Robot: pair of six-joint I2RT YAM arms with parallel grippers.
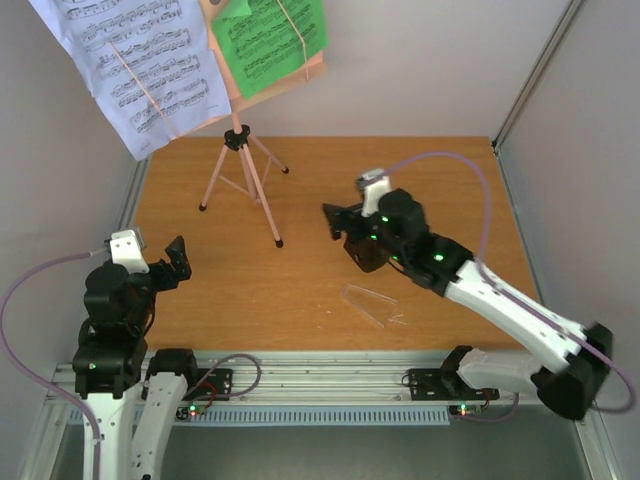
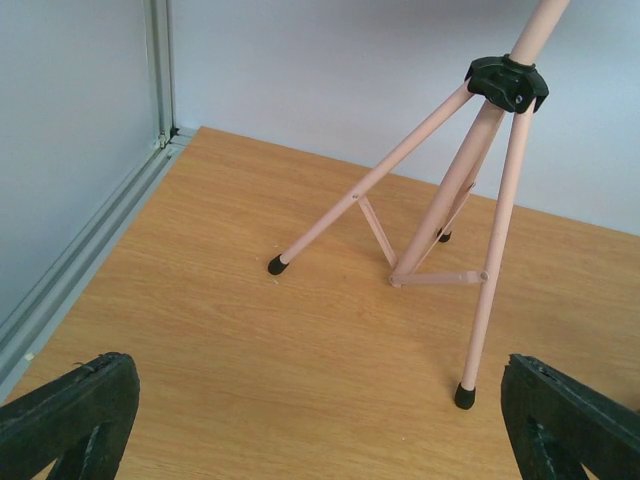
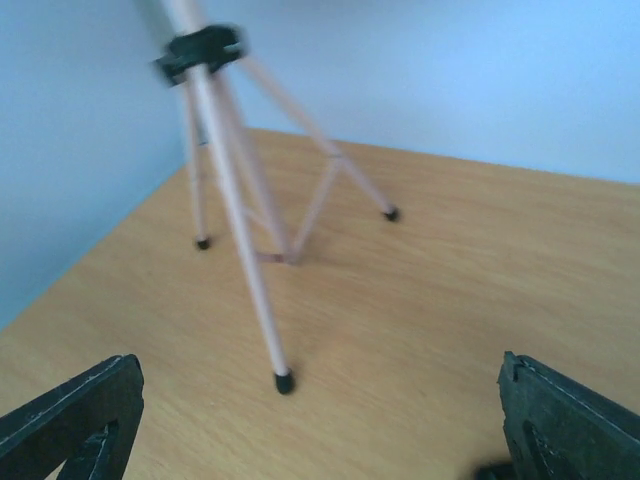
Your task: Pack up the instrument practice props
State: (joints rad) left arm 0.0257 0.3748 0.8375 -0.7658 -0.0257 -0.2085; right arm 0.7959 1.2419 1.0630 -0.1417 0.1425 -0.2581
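Two arms at the near edge of a wooden desk (image 1: 300, 300), seen whole only from the overhead camera.

Largest prop: pink tripod music stand (image 1: 237, 170), upright at back left-centre of desk, black-tipped feet down on the wood. Head of stand visible from overhead alone, up at top edge of frame. White sheet of music (image 1: 140, 70) on its left side, green sheet of music (image 1: 270, 40) on its right, each crossed by a thin band. Wrist cameras limited to legs, cross-braces and black hub; sharp from left wrist, blurred from right wrist.

Left claw (image 2: 320, 425): spread wide, black fingers (image 2: 70, 420) at opposite bottom corners of its view, bare wood and a tripod foot between, nothing held. Well above front-left of desk, aimed toward tripod, well short of nearest foot.

Right claw (image 3: 320, 430): likewise gaping, nothing gripped. Mid-desk to right of tripod, pointed at it, not touching.

Clear plastic cover (image 1: 372, 303): flat on desk on near side of right claw, apart from it. Overhead view only; outside both wrist frames.

Dark scrap (image 3: 490, 470) at bottom edge of right wrist view, too cropped to identify.
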